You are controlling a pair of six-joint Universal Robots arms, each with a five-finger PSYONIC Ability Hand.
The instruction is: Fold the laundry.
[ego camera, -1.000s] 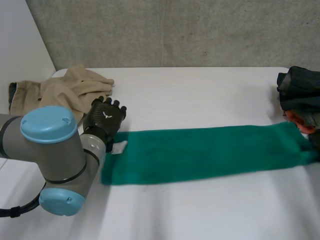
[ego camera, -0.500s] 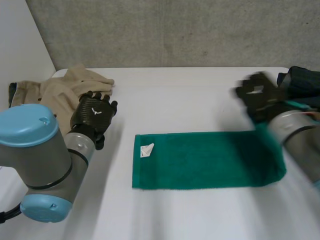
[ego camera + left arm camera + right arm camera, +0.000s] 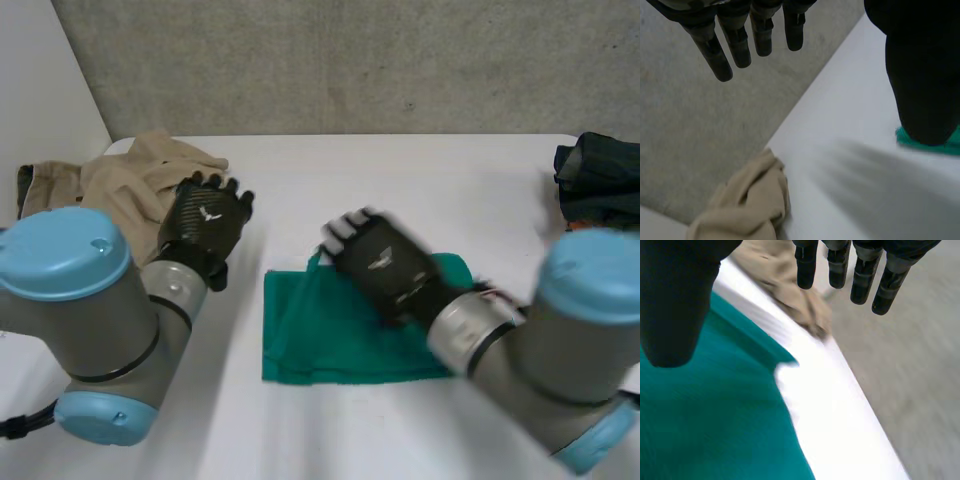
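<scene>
1 green towel [image 3: 310, 335] under right hand [image 3: 385, 265], beige clothes [image 3: 125, 178] beside left hand [image 3: 207, 220]

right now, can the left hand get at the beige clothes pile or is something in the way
Probably yes. The left hand, open, hangs right next to the beige pile with nothing between them. The green towel and the right hand lie on the hand's other side.

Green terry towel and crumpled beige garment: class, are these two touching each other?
Apart. The head view shows bare white table between the green terry towel and the crumpled beige garment.
</scene>
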